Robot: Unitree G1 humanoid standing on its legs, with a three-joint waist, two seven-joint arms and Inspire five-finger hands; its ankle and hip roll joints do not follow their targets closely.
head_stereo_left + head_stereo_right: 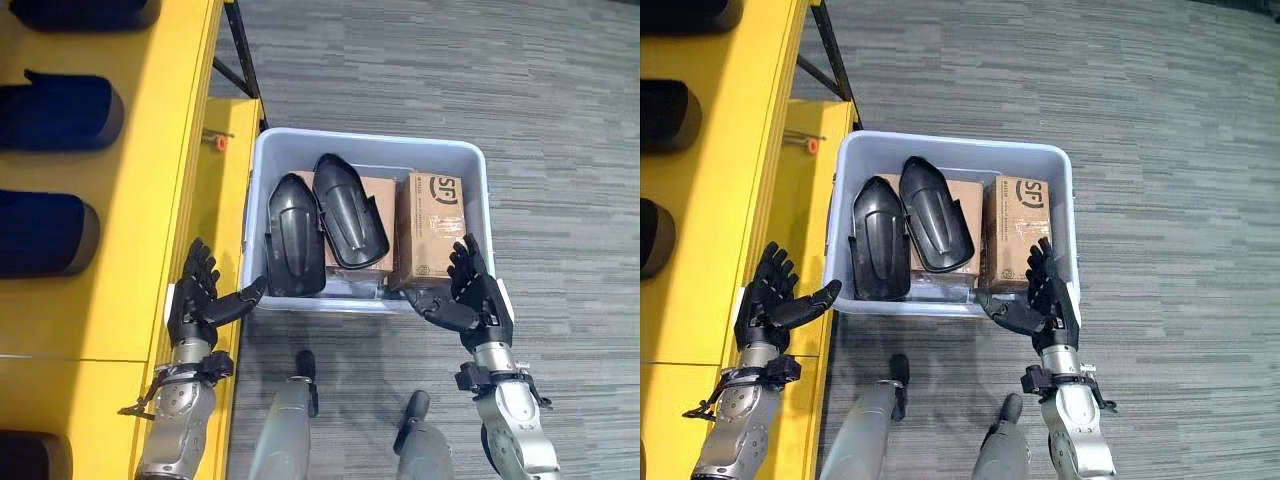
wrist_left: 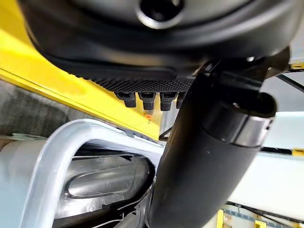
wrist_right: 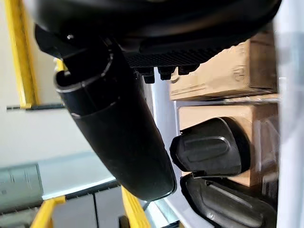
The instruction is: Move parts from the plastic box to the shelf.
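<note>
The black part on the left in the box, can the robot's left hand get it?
Probably yes. The left hand is open at the plastic box's near-left corner, and the black part stands just inside that wall with nothing lying on top of it.

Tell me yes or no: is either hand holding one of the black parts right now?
No. Both black parts lie in the plastic box, while the left hand and right hand hang open at its near corners.
</note>
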